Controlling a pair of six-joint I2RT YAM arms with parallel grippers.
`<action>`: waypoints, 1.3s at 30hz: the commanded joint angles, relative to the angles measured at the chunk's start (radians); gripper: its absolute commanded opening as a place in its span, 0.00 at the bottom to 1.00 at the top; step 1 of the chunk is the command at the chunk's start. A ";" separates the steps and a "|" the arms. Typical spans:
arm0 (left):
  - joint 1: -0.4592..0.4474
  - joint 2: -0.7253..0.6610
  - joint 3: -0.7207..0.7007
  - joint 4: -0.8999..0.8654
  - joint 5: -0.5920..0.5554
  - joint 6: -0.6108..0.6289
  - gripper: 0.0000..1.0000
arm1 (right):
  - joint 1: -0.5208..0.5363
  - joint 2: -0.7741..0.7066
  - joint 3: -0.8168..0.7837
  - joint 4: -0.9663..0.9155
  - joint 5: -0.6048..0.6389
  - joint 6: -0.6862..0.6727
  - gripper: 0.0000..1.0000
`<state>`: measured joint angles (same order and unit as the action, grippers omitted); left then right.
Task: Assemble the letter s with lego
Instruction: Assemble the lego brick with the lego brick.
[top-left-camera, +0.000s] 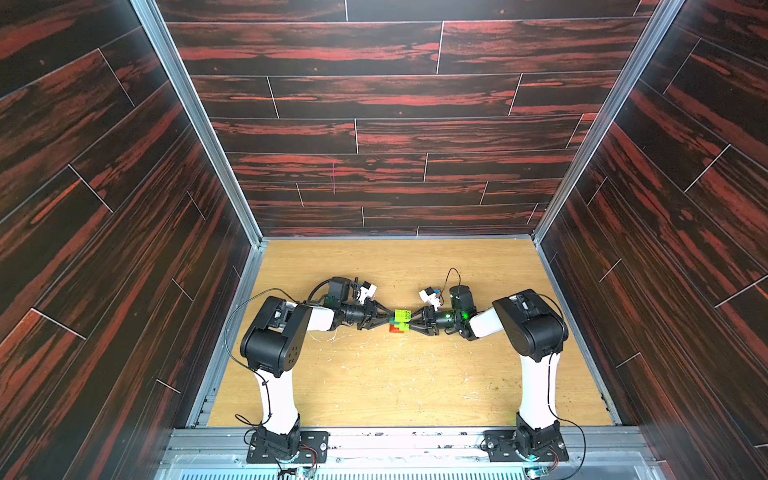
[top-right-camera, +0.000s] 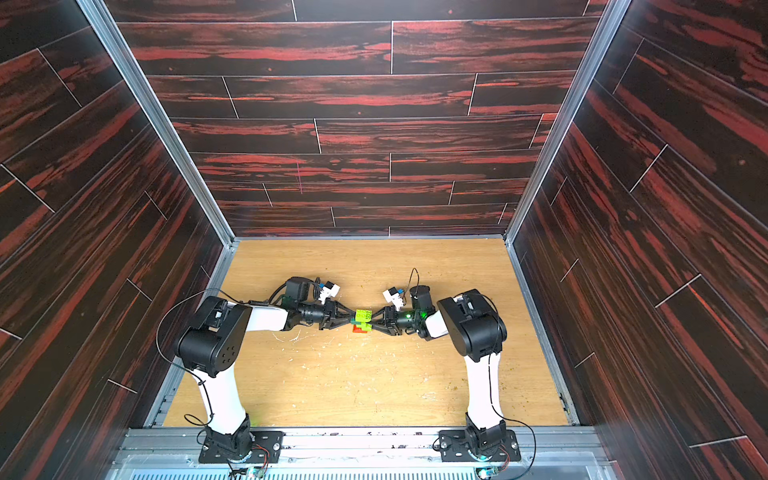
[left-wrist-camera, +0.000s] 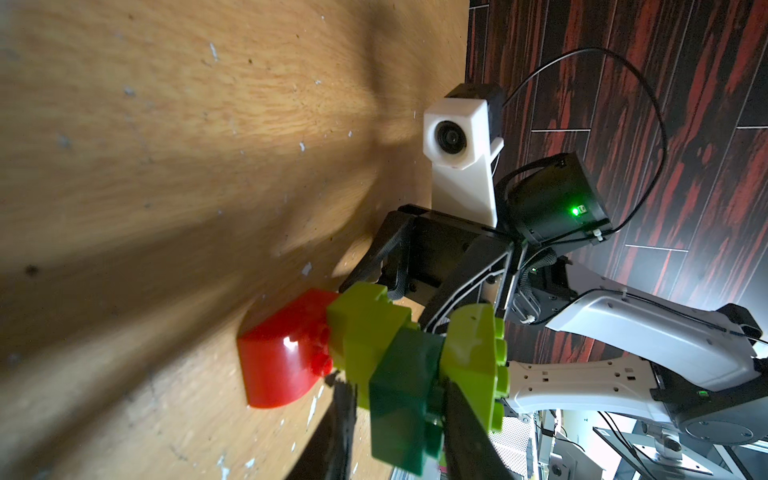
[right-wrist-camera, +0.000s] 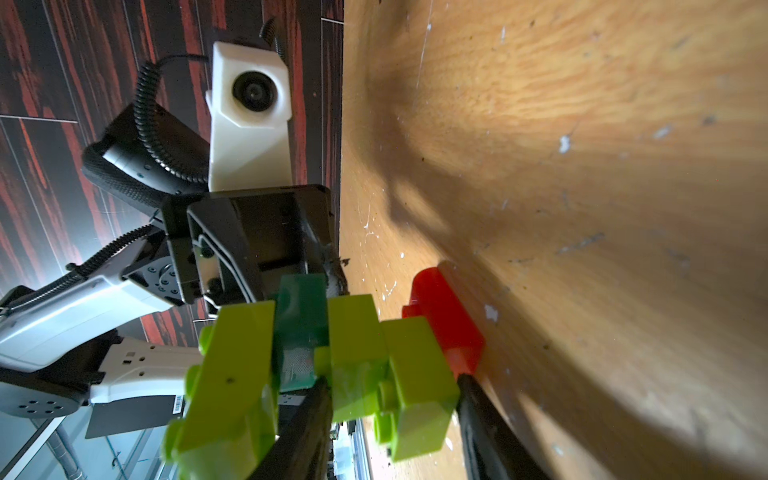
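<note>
Light wooden tabletop (top-left-camera: 374, 374) lies open in front of and behind the small stepped lego letter s (top-left-camera: 400, 321), lower centre in both top views, well apart from the dark plank walls (top-left-camera: 104, 208). It stands on its red brick (left-wrist-camera: 282, 365). The right gripper (top-left-camera: 411, 321) clamps its lime green bricks (right-wrist-camera: 419, 395). The left gripper (top-left-camera: 389, 321) narrowly flanks the dark green brick (left-wrist-camera: 403, 374), contact unclear. Wrist-view frame edges cut off both grippers' fingers.

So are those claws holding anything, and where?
Both grip the lego stack: left claw at the dark green brick, right claw at the lime bricks by the red brick.
</note>
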<state>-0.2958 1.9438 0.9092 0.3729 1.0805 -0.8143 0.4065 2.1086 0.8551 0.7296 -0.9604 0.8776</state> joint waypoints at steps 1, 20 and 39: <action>-0.030 0.006 -0.009 -0.101 -0.080 0.012 0.37 | 0.022 0.039 -0.051 -0.164 0.097 -0.031 0.51; -0.030 -0.062 -0.015 -0.056 -0.065 -0.031 0.52 | 0.020 -0.044 -0.079 -0.069 0.051 0.004 0.55; -0.019 -0.095 0.010 -0.153 -0.084 0.027 0.60 | 0.001 -0.098 -0.088 -0.090 0.046 -0.018 0.60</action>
<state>-0.3153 1.8900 0.9047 0.2466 1.0046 -0.8078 0.4107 2.0411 0.7784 0.7025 -0.9314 0.8799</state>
